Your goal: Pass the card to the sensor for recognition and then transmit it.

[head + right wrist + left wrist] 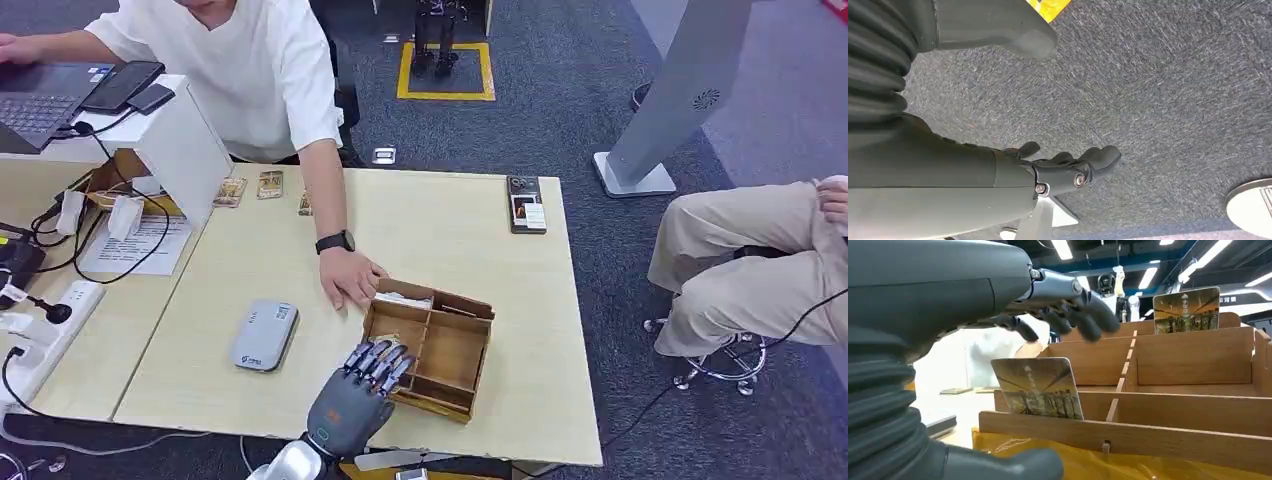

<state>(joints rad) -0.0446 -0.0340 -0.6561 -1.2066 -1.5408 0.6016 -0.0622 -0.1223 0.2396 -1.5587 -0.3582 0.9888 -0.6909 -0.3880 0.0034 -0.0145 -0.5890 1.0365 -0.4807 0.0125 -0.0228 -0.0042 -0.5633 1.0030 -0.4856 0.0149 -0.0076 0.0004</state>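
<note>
Left hand point(362, 385) over the box point(452, 352), empty
Fingers spread above the box's near corner; a card point(1039, 387) stands upright in a near compartment below them; right hand point(1068, 167) hangs over carpet, fingers loosely apart, empty; sensor point(265, 335) lies on the bench point(450, 240) beside the box.

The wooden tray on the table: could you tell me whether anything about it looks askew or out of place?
Yes. The wooden tray sits turned at an angle to the table edges, with a person's hand resting against its far corner. The left hand hovers at its near side, empty. A card stands upright in a near compartment.
</note>
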